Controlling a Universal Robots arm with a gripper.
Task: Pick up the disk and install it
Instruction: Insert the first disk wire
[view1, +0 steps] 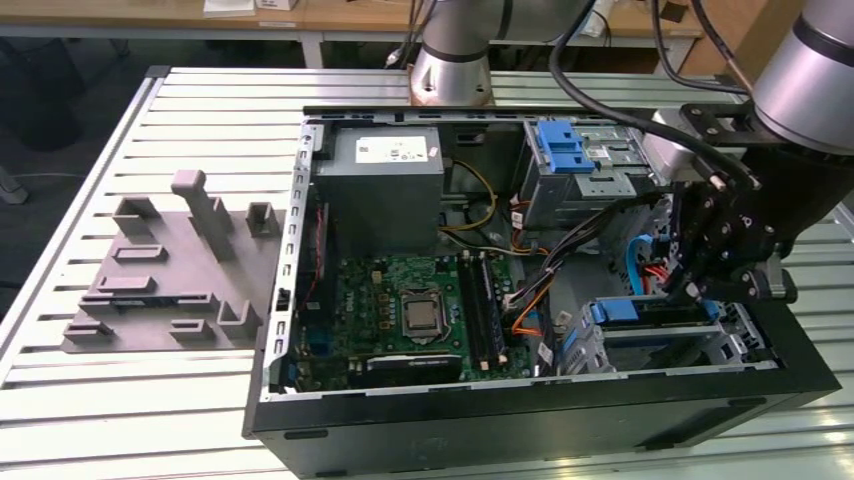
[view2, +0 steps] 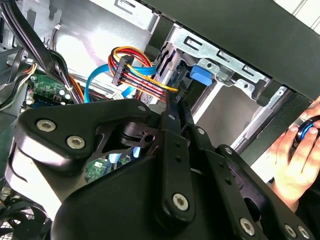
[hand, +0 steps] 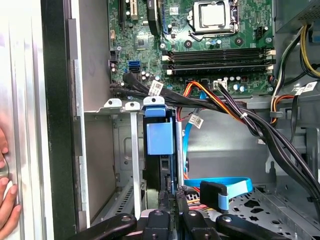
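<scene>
The disk (view1: 650, 311) sits on edge inside a metal bay (view1: 727, 345) at the computer case's (view1: 534, 420) lower corner on the exterior view's right. Its blue rail end faces up; in the first wrist view its blue tab (hand: 159, 137) shows between grey slot walls.

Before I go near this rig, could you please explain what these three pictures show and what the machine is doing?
The machine is one robot arm ending in a black gripper. The exterior view comes from a camera off the arm. Both wrist views come from cameras riding on the arm, looking past the gripper. On the slatted metal table lie a grey fixture and an open computer case with its motherboard exposed. The gripper reaches into the case at a metal drive cage with a blue plastic part. A person's hand is at the case's edge. The gripper most likely holds something.
</scene>
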